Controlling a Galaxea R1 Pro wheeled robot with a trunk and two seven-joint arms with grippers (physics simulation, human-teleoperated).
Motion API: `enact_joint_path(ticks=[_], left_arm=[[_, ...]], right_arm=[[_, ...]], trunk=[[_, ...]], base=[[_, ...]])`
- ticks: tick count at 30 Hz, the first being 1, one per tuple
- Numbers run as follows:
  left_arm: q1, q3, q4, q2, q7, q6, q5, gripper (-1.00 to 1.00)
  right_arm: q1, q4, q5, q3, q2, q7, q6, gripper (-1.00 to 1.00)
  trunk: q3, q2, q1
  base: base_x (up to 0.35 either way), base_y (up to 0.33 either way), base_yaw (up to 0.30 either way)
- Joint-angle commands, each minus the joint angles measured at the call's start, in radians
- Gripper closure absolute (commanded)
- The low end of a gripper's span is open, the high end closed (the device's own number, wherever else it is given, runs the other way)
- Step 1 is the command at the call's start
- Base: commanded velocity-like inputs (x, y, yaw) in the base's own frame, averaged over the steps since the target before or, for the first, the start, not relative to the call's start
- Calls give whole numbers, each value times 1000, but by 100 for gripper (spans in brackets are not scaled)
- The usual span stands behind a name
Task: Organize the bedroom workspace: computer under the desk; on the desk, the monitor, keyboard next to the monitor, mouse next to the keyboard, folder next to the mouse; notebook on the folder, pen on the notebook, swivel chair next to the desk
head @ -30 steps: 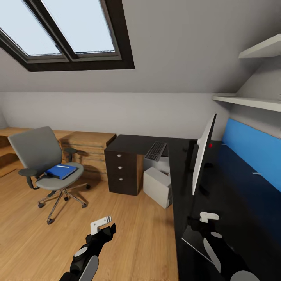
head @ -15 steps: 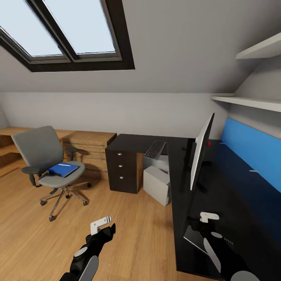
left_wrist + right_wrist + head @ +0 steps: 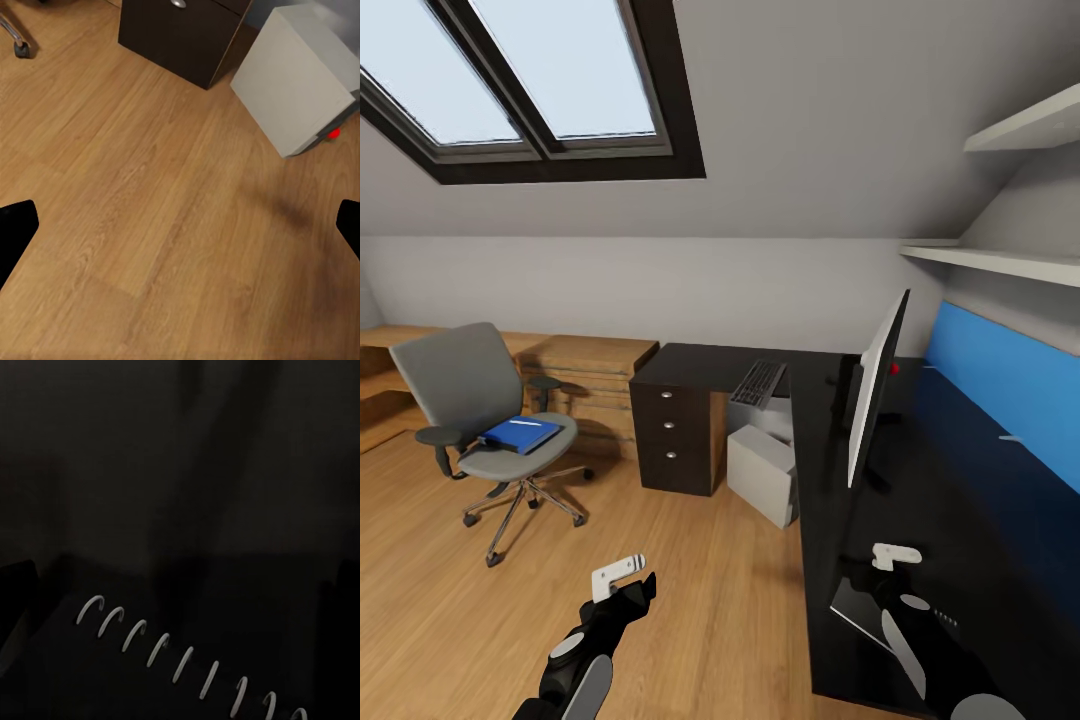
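The grey swivel chair [image 3: 460,385] stands on the floor at the left, with the blue folder [image 3: 520,434] on its seat. On the black desk [image 3: 815,480] the monitor [image 3: 874,392] stands edge-on, and the keyboard [image 3: 760,383] lies near the inner corner. The light computer [image 3: 762,476] sits under the desk. My right gripper [image 3: 895,553] is open over the grey notebook [image 3: 857,606], whose spiral rings [image 3: 180,660] show in the right wrist view. My left gripper [image 3: 622,574] hangs open over bare floor. The mouse is out of view.
Low light-wood cabinets [image 3: 585,375] line the back wall behind the chair. A dark three-drawer unit [image 3: 670,430] bears the desk's left end. A blue wall panel [image 3: 1010,385] and white shelves [image 3: 1000,262] are at the right. A small white sliver [image 3: 1011,438] lies on the desk.
The sides of the picture drew in a little a second ago, so the camera moved. Since half a second ago nothing has changed, and both arms hold their pose.
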Motion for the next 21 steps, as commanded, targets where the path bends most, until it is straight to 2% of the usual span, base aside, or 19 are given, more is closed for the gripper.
enact_joint_path(ticks=[1, 4, 10, 21], left_arm=[[-1, -1, -2, 0, 8, 2, 8, -100], [-1, -1, -2, 0, 7, 2, 8, -100], [0, -1, -2, 0, 7, 2, 8, -100], [-1, -1, -2, 0, 7, 2, 8, -100]], right_arm=[[0, -1, -18, 1, 0, -3, 8, -100], [0, -2, -18, 1, 0, -3, 8, -100], [0, -3, -18, 1, 0, -3, 8, -100], [0, -3, -18, 1, 0, -3, 8, -100]], trunk=[[-1, -1, 0], [-1, -1, 0], [-1, -1, 0], [-1, -1, 0]], base=[[0, 0, 0], [0, 0, 0], [-168, 0, 0], [-10, 0, 0]])
